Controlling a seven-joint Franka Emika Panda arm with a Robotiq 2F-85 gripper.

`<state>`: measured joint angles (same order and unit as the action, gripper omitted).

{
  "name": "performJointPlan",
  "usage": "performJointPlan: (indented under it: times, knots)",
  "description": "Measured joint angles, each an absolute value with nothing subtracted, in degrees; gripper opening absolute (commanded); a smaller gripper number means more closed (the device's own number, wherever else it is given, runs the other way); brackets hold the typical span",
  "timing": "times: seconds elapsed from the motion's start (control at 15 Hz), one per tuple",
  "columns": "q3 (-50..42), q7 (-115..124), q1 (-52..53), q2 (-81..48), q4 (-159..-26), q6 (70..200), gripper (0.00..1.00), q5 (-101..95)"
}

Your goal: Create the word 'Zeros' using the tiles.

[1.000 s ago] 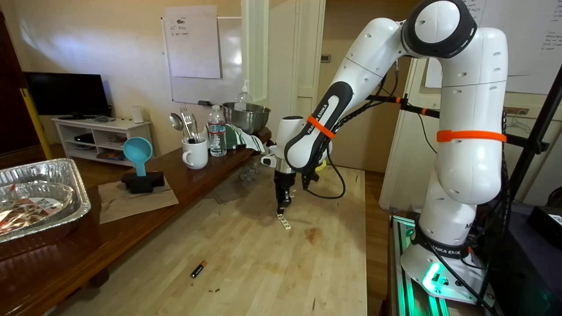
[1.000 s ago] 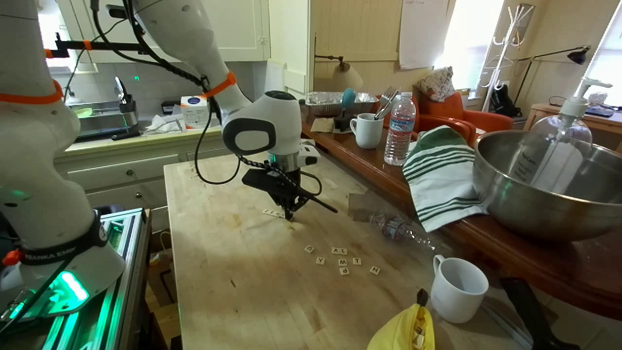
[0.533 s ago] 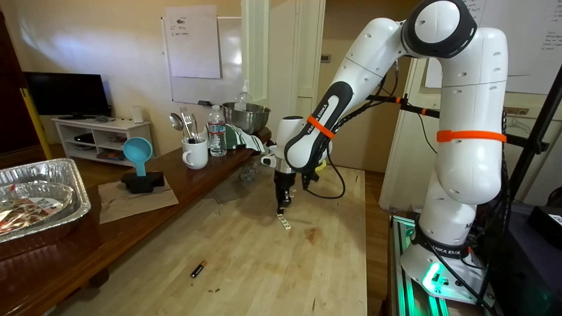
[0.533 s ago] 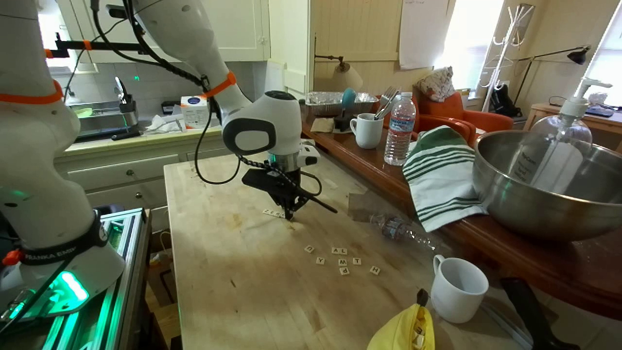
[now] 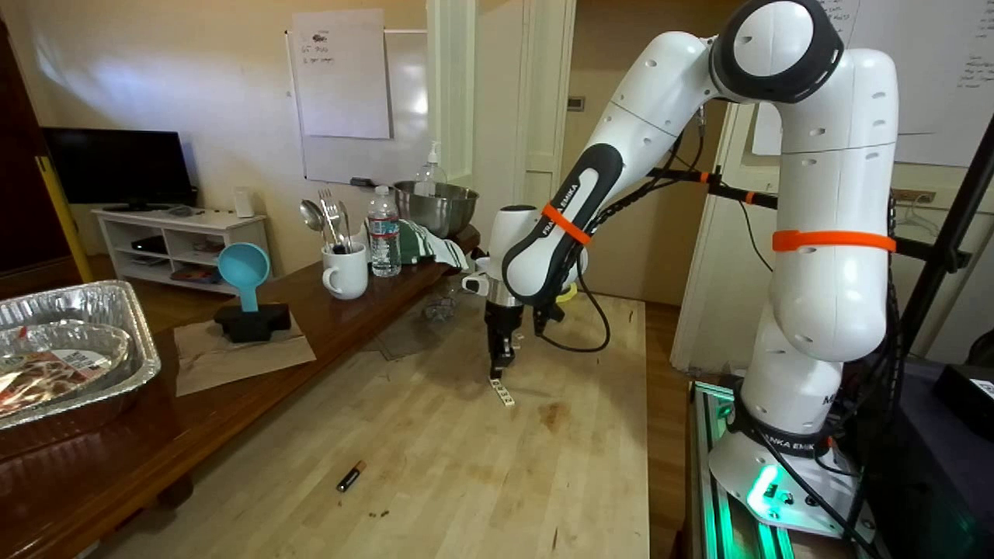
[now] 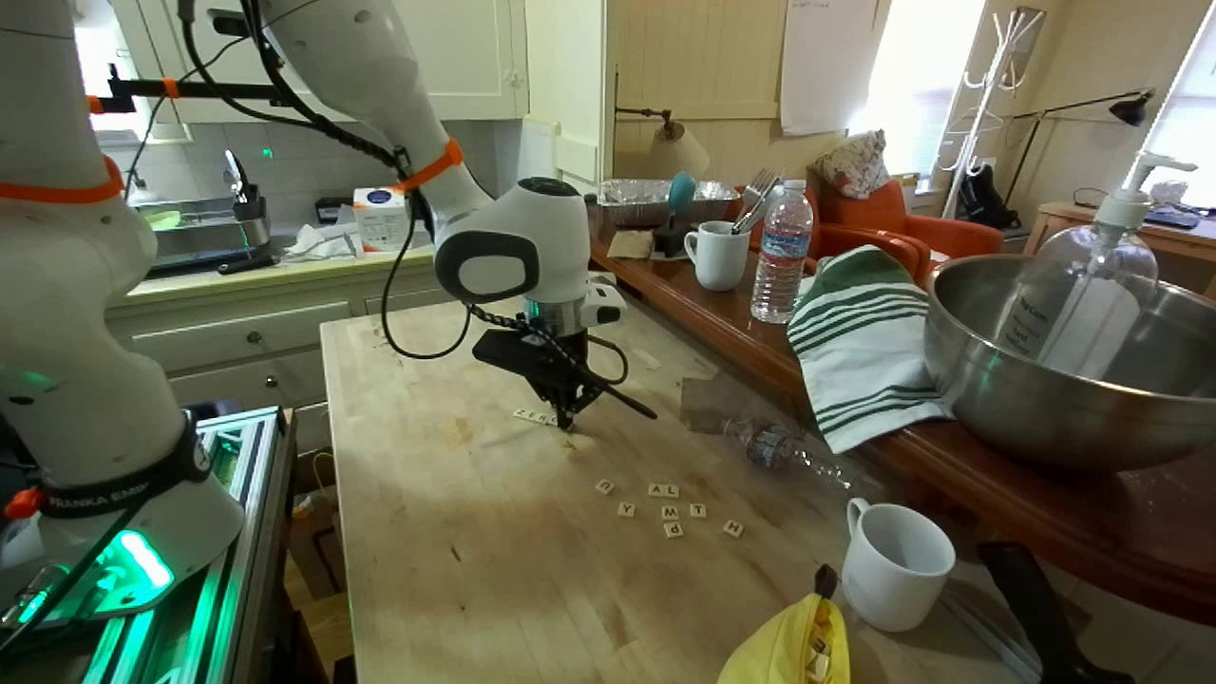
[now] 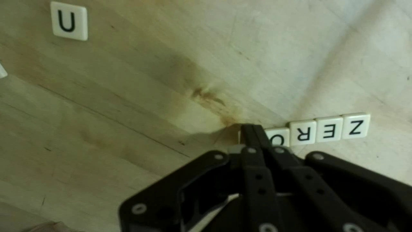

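Note:
In the wrist view the pale tiles Z [image 7: 356, 125], E [image 7: 329, 129], R [image 7: 303, 132] and O [image 7: 277, 137] lie side by side in a row. My gripper [image 7: 251, 125] is shut, its two fingertips together, at the O end of the row. A white edge [image 7: 239, 137] shows beside the fingertips; they hide most of that piece, and its letter cannot be seen. The gripper is down at the table in both exterior views [image 5: 497, 376] [image 6: 565, 425], at the end of the tile row [image 5: 505, 395] [image 6: 532, 416]. A loose U tile [image 7: 69, 21] lies apart.
Several loose tiles, such as Y [image 6: 626, 510], T [image 6: 698, 510] and H [image 6: 732, 528], lie on the wooden table. A yellow pouch [image 6: 784, 646], a white mug [image 6: 898, 570] and a fallen bottle [image 6: 774, 446] are there too. A battery [image 5: 351, 476] lies on the table.

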<state>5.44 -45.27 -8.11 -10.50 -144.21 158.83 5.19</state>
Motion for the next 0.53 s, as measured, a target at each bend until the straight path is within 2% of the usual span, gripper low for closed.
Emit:
performJointPlan:
  times: [0.53]
  knots:
    - [6.1, -45.4, -8.1, -10.5, -144.2, 158.8, 0.00, 8.1]
